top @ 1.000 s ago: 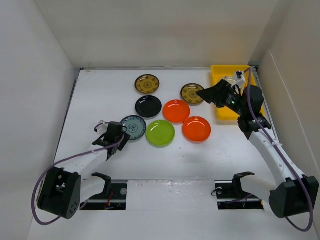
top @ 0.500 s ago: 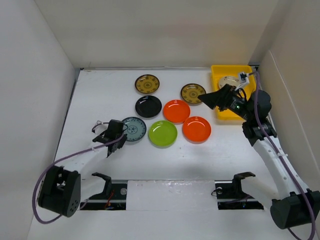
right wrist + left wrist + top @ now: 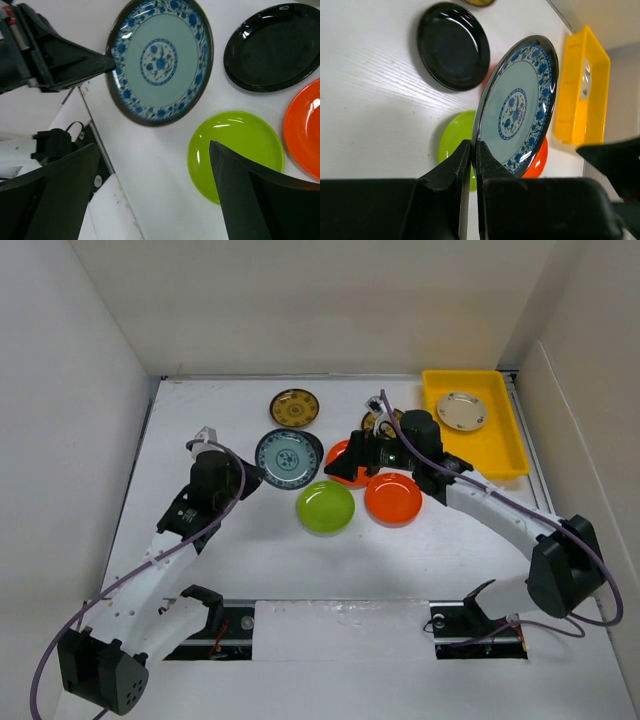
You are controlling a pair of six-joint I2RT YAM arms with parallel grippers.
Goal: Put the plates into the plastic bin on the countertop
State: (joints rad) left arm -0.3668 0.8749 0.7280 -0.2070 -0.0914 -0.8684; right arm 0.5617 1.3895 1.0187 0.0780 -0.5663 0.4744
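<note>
Left gripper (image 3: 470, 150) pinches the blue plate (image 3: 517, 107) by its rim near the black plate (image 3: 452, 45). Right gripper (image 3: 338, 468), fingers spread wide, hangs between it and the bin (image 3: 505, 445).

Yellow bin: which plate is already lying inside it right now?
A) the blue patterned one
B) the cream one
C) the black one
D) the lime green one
B: the cream plate lies alone in the yellow bin. The black plate and the lime green plate sit on the countertop, and the blue patterned plate is pinched by its rim in the left gripper.
</note>
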